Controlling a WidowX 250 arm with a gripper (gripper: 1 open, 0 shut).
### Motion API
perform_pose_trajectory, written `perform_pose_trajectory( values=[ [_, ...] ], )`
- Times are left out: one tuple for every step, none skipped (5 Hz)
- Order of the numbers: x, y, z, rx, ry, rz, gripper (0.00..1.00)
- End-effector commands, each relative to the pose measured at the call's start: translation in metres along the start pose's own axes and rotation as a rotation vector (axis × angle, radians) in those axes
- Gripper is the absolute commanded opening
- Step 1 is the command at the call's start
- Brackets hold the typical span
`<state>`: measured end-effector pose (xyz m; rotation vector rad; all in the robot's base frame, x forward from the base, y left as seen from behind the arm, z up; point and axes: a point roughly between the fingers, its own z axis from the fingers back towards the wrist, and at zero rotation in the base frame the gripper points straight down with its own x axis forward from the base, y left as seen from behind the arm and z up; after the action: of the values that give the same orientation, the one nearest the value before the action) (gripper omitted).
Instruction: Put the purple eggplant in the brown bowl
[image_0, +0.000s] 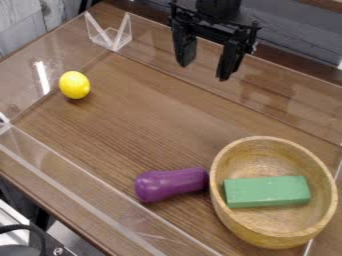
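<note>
Gripper (209, 55) hangs at twelve o'clock, jaws spread wide, nothing held, well apart from the purple eggplant (170, 184). Eggplant lies flat at six o'clock, just beside the brown bowl (245, 222), whose green block (267, 191) fills the middle. Yellow ball (74, 85) at nine o'clock. Wood-grain worktop (160, 115), clear walls around.

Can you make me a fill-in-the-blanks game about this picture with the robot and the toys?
1. The small glossy purple toy eggplant lies on the ____, beside the bowl.
2. The round light-brown wooden bowl holds a ____ rectangular block.
3. The black robot gripper hangs above the table with its jaws ____.
4. The round ball near the left wall is ____.

Missing words: table; green; open; yellow
</note>
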<state>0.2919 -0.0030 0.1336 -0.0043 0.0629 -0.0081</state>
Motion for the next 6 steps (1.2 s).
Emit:
perform_pose_trajectory(
  values=[
    [-0.015,-0.002,-0.008,-0.001,0.028,-0.094,1.00],
    [-0.046,-0.010,-0.019,-0.003,0.053,-0.323,1.00],
    [-0.075,-0.017,-0.032,0.011,0.052,-0.539,1.00],
    [-0.093,-0.023,-0.044,0.024,0.049,-0.742,1.00],
    [-0.099,-0.025,-0.055,0.025,0.044,-0.749,1.00],
    [-0.100,-0.025,-0.062,0.022,0.042,-0.744,1.00]
  ],
)
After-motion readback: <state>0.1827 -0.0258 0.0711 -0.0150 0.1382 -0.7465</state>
